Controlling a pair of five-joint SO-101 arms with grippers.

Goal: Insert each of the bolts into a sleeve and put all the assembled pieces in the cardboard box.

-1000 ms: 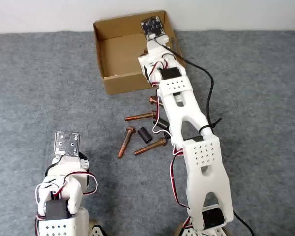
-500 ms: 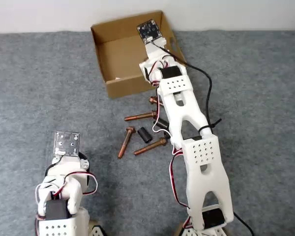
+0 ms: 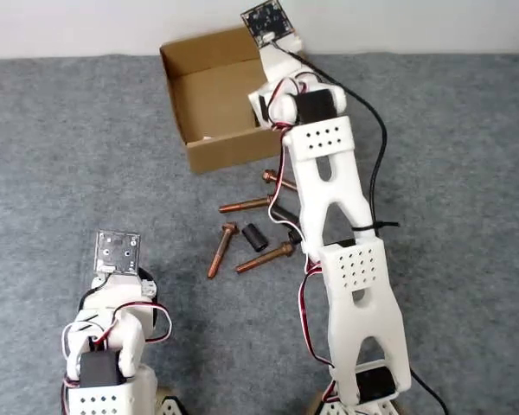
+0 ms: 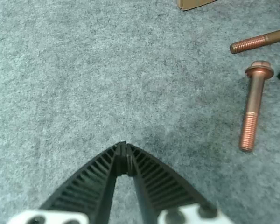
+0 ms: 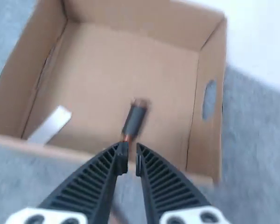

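Drop-off step, apparently done: one sleeved bolt (image 5: 134,119) lying in the cardboard box (image 5: 130,18) just beyond the narrowly parted, empty right pincer (image 5: 129,154). Next, probably: fetching loose bolts (image 4: 252,109) near the closed left pincer (image 4: 122,150).

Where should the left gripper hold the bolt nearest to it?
Probably on the smooth shank of the bolt, below the head, from above, jaws across its length. It lies flat, apart from the other bolts; this leaves the threads free for a sleeve.
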